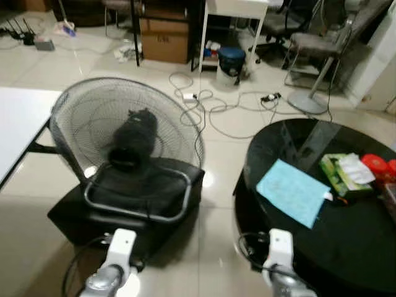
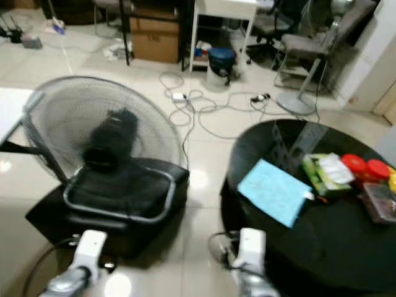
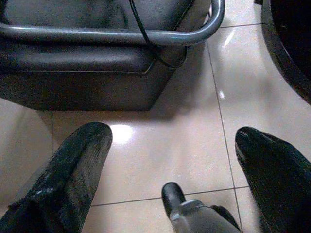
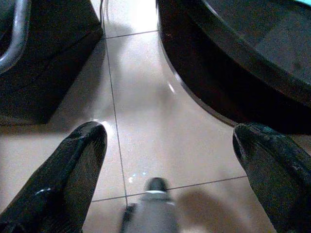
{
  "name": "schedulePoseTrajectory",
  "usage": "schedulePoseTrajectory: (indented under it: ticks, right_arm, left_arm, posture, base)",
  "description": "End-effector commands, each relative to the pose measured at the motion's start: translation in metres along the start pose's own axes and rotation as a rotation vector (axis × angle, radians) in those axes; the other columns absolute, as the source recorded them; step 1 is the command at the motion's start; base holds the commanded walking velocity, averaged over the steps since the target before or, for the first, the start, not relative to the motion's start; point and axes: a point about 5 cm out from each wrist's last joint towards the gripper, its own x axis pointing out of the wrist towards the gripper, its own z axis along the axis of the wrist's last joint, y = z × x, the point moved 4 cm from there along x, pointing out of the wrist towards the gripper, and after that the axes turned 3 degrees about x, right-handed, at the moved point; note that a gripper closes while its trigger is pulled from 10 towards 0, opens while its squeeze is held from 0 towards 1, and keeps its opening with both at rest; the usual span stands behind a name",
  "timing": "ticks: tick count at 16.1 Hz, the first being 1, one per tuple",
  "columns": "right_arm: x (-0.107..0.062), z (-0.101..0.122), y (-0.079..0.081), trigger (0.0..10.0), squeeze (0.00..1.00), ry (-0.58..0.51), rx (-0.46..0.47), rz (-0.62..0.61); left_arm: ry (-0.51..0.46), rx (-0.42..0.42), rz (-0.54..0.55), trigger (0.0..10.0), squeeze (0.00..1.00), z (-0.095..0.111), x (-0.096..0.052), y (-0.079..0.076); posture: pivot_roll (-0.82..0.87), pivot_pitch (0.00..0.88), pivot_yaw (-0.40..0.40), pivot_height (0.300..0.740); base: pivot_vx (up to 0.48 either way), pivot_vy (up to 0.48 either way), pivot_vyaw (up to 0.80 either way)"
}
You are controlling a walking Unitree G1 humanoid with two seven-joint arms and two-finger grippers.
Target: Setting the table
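A round black table (image 1: 346, 247) stands at the right. On it lies a light blue placemat (image 1: 292, 192) near the front left rim. To the right of the mat is a green packet (image 1: 337, 176) with white paper on it, then red lids (image 1: 377, 164) at the far right edge. My left arm (image 1: 114, 266) and right arm (image 1: 281, 260) hang low at the bottom of the head views. The left gripper (image 3: 170, 160) is open over bare floor tiles beside a black stool. Open too, the right gripper (image 4: 167, 160) hangs over the tiles by the table's base (image 4: 233, 73).
A pedestal fan head (image 1: 127, 133) rests on a black stool (image 1: 133, 198) directly ahead on the left. Cables (image 1: 210, 105) snake over the floor behind. A white tabletop (image 1: 18, 124) is at the far left. A cardboard box (image 1: 164, 40), blue bin (image 1: 231, 62) and chairs stand at the back.
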Motion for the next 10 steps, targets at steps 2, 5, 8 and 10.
schedulePoseTrajectory:
  ticks: [2, 5, 8, 10]
  right_arm:
    - [0.000, 0.010, -0.011, 10.0, 0.00, -0.055, -0.046, -0.014]
    - [-0.008, 0.134, 0.011, 10.0, 0.00, -0.474, -0.102, 0.129]
    - [-0.092, 0.266, 0.048, 10.0, 0.00, -1.001, -0.186, 0.211]
    - [-0.168, 0.297, 0.070, 10.0, 0.00, -1.211, -0.246, 0.292]
  left_arm:
    - [-0.047, 0.034, -0.010, 10.0, 0.19, 0.010, 0.002, -0.007]
    - [-0.255, 0.043, 0.067, 10.0, 0.18, 0.032, -0.005, -0.001]
    - [-0.993, 0.307, 0.172, 10.0, 0.02, 0.254, -0.089, 0.025]
    - [-1.218, 0.460, 0.435, 10.0, 0.00, 0.320, -0.175, 0.039]
  posture:
    - [0.02, 0.000, -0.022, 0.740]
    - [0.01, 0.000, -0.013, 0.740]
    - [0.03, 0.000, -0.030, 0.740]
    - [0.05, 0.000, -0.030, 0.740]
  base:
    - [0.000, 0.000, 0.00]
    - [0.000, 0.000, 0.00]
    - [0.000, 0.000, 0.24]
    - [0.000, 0.000, 0.80]
